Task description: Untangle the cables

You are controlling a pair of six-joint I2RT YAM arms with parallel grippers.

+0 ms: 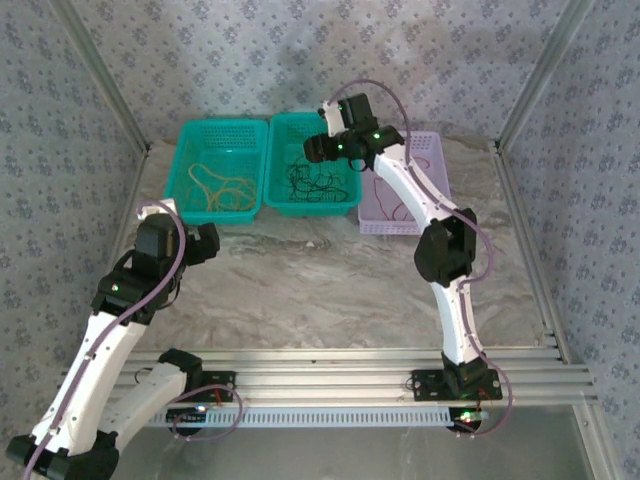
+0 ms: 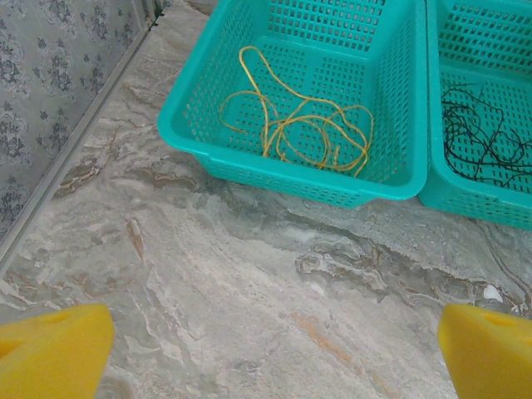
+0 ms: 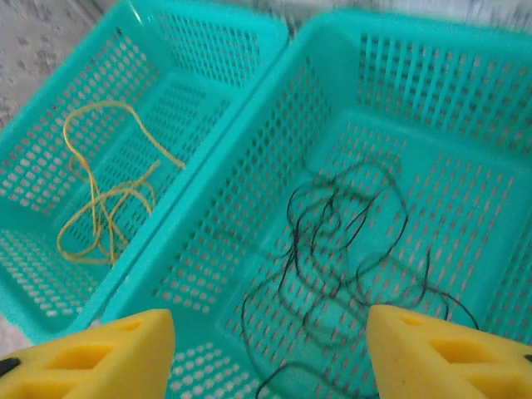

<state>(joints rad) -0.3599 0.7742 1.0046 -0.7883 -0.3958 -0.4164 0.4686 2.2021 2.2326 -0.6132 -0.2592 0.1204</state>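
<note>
Sorting is judged nearly done: yellow cables (image 2: 291,126), black cables (image 3: 332,224), red cable (image 1: 395,207) are binned apart; left pincer (image 2: 274,353), right pincer (image 3: 270,353) are spread.

White curved link shells form the left arm (image 1: 95,355) and right arm (image 1: 459,320), joined by black joint housings (image 1: 445,250). A mauve-grey cable (image 1: 182,250) runs along each arm. Green indicator lights (image 1: 375,134) glow on the housings. The left gripper (image 2: 270,357) and right gripper (image 3: 270,353) carry yellow wedge-shaped fingers (image 3: 449,353), the right pair with recessed pockets.
</note>
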